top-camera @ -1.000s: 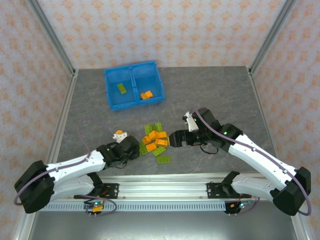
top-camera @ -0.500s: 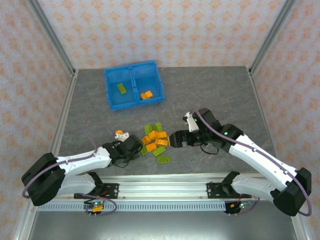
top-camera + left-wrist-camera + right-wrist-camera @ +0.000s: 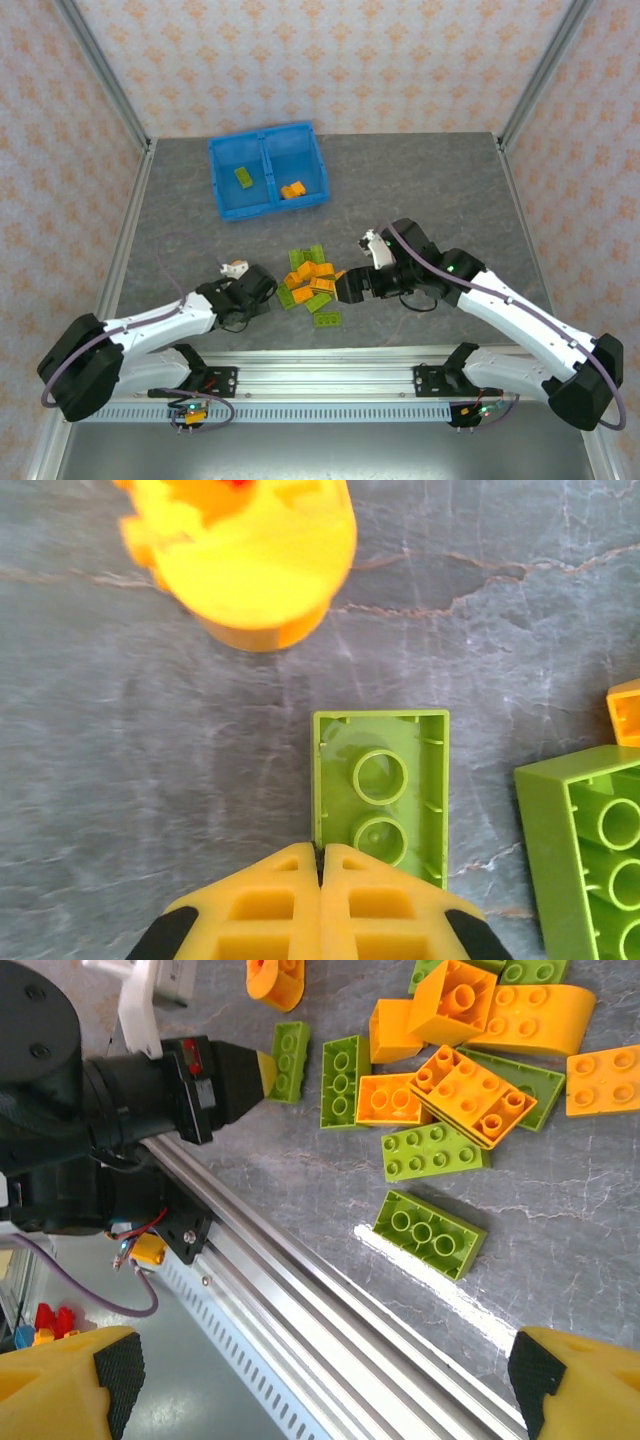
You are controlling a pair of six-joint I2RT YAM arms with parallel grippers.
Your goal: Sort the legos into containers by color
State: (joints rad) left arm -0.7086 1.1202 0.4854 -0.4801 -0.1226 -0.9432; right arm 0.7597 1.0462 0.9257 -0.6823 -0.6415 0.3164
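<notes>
- Nearest the table's point(image 3: 450, 180) front edge, the left gripper point(image 3: 320, 868) has just finished closing. Its pads are now pressed together with nothing visible between them.
- A small lime brick point(image 3: 380, 785) lies upside down on the table, its near end right at those closed tips. I judge the pinch has missed or only caught an edge. It will likely need reopening before this brick can travel.
- The round orange piece point(image 3: 245, 555) sits just beyond that brick, apart from it.
- The right gripper point(image 3: 347, 287) has edged closer to the pile from the other side. Its jaws are spread wide and hold nothing.
- The loose legos point(image 3: 312, 280) lie between the two grippers, near the middle of the front edge. From the right wrist view I count about seven lime and six orange, some stacked, so the count is rough.
- At the far left corner stands the blue tray point(image 3: 222, 205). Its left compartment point(image 3: 232, 195) holds one lime piece point(image 3: 243, 177). Its right compartment point(image 3: 300, 160) holds orange point(image 3: 292, 190), one or two pieces, too small to tell.
- Sorting has barely begun.
</notes>
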